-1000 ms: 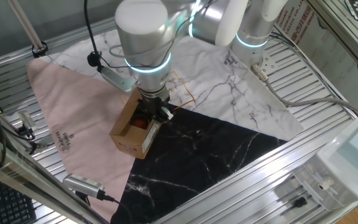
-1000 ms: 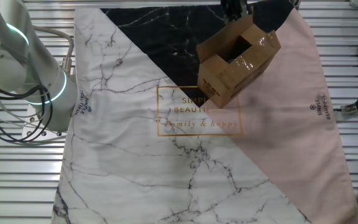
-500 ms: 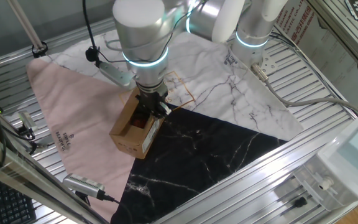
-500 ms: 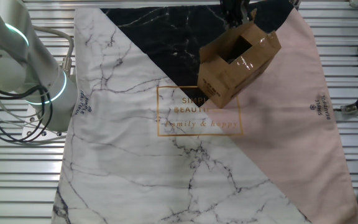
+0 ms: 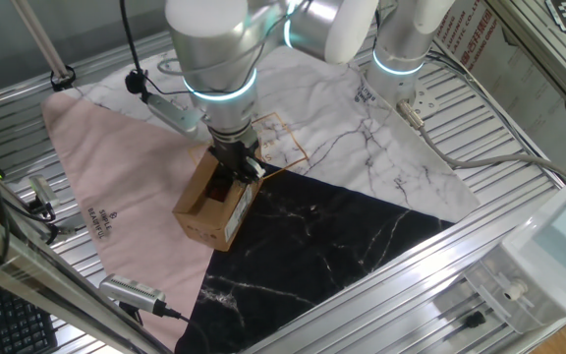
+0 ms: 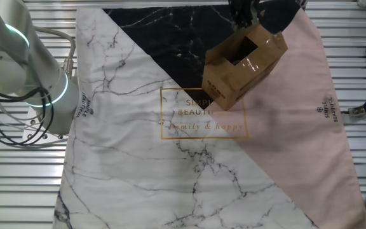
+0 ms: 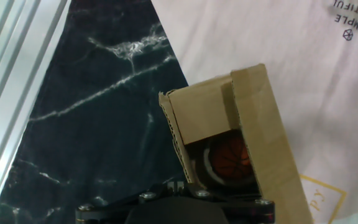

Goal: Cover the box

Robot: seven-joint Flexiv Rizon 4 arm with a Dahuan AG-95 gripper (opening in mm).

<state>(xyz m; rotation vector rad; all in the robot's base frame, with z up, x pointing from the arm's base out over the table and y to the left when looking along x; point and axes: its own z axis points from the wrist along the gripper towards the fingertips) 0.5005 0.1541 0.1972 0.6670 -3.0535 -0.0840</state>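
The box (image 5: pixel 207 208) is a small brown cardboard carton standing on the cloth with its top open. It also shows in the other fixed view (image 6: pixel 240 67) and in the hand view (image 7: pixel 257 130). A red round object (image 7: pixel 232 155) lies inside it. One short flap (image 7: pixel 201 115) leans in over the opening, and a long flap runs along the right side. My gripper (image 5: pixel 236 169) is at the box's end nearest the arm, right at the long flap on the black marble side, with the jaws together and nothing between them. It shows at the top edge in the other fixed view (image 6: pixel 243 13) and dark at the bottom of the hand view (image 7: pixel 175 185).
The box stands on a cloth of pink (image 5: pixel 106 167), white marble (image 6: pixel 138 159) and black marble (image 5: pixel 332 236) parts over a slatted metal table. A grey cylindrical tool (image 5: pixel 131 292) lies at the front left. A clear plastic container (image 5: pixel 558 246) stands at the right. The arm's base (image 6: pixel 18 70) is beside the cloth.
My gripper has moved a little along the box toward its arm-side end, and the long flap on the black marble side has tipped in toward the opening. The box has stayed in place.
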